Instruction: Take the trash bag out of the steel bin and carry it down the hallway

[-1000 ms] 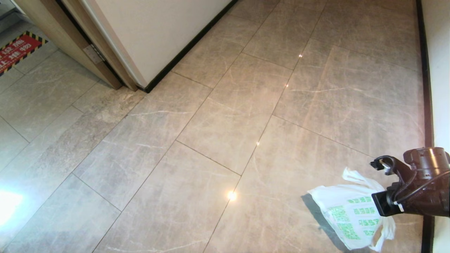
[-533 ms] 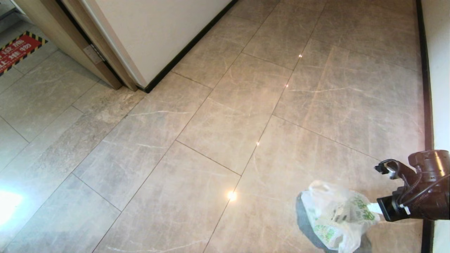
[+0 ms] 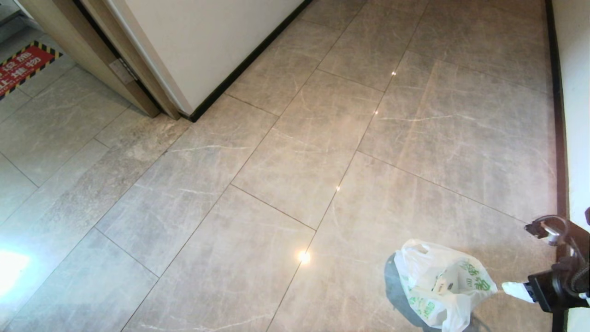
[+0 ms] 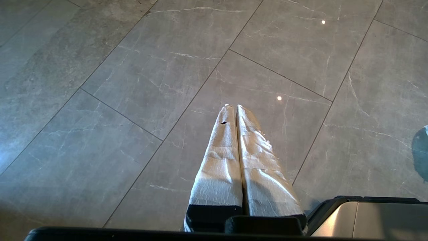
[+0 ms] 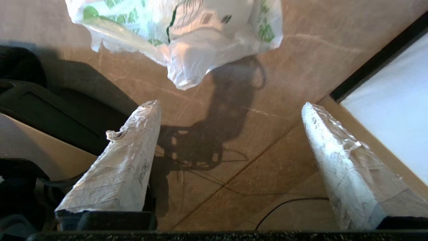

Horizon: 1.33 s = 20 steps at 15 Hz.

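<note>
The trash bag [image 3: 438,286], white crinkly plastic with green print, lies slumped on the hallway tiles [image 3: 299,152] at the lower right. It also fills the far part of the right wrist view as the trash bag [image 5: 187,33]. My right gripper [image 5: 230,104] hangs open a short way back from the bag, with bare floor between its wrapped fingers. In the head view only one white fingertip [image 3: 512,288] of it shows, at the right edge beside the bag. My left gripper [image 4: 233,106] is shut on nothing and hangs parked over the floor. The steel bin shows at the lower right of the left wrist view.
A white wall with a black baseboard [image 3: 560,138] runs along the right, close to my right arm. A wall corner and wooden door frame [image 3: 115,60] stand at the upper left, with a red floor sign [image 3: 23,64] beyond.
The right gripper opened and let go of the trash bag, which dropped and settled on the floor. The right arm has drawn back toward the right edge.
</note>
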Available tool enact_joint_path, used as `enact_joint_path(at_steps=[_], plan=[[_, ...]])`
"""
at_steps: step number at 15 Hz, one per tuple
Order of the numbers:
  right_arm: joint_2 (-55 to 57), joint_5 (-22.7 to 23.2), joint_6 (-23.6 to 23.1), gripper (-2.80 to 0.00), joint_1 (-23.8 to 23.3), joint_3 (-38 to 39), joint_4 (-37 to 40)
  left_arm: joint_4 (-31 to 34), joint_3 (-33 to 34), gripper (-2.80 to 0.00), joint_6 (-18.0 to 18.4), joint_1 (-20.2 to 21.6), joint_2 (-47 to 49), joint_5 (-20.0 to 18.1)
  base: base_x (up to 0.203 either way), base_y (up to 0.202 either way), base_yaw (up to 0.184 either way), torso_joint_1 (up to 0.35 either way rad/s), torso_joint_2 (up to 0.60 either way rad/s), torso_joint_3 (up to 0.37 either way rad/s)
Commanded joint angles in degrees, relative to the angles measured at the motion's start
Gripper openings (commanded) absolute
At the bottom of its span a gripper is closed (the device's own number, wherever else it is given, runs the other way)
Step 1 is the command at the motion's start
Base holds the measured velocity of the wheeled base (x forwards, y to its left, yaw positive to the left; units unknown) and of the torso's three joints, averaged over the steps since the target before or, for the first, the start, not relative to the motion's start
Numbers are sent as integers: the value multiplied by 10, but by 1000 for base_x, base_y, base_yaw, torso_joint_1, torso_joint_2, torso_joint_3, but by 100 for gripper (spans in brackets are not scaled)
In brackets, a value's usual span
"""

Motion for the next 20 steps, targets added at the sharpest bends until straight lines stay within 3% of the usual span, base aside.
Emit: enact_joint_path(at_steps=[1, 2, 3, 8, 11, 15, 17, 20], plan=[[-90, 1, 0, 0, 2, 4, 19, 0, 0, -280, 0, 0, 0, 0, 0, 0, 0, 0, 0, 0], [-117, 3, 0, 0, 3, 3, 46, 0, 0, -280, 0, 0, 0, 0, 0, 0, 0, 0, 0, 0], [-141, 6, 4, -280, 4, 4, 70, 0, 0, -280, 0, 0, 0, 0, 0, 0, 0, 0, 0, 0], [-280, 14, 30, -280, 7, -3, 189, 0, 0, -280, 0, 0, 0, 0, 0, 0, 0, 0, 0, 0], [-395, 11, 50, -280, 24, 27, 211, 0, 0, -280, 0, 0, 0, 0, 0, 0, 0, 0, 0, 0], [-550, -22, 91, -280, 68, 160, 193, 0, 0, -280, 0, 0, 0, 0, 0, 0, 0, 0, 0, 0], [-617, -8, 118, -280, 95, 188, 162, 0, 0, -280, 0, 0, 0, 0, 0, 0, 0, 0, 0, 0], [-713, 16, 127, -280, 85, 232, 113, 0, 0, -280, 0, 0, 0, 0, 0, 0, 0, 0, 0, 0]])
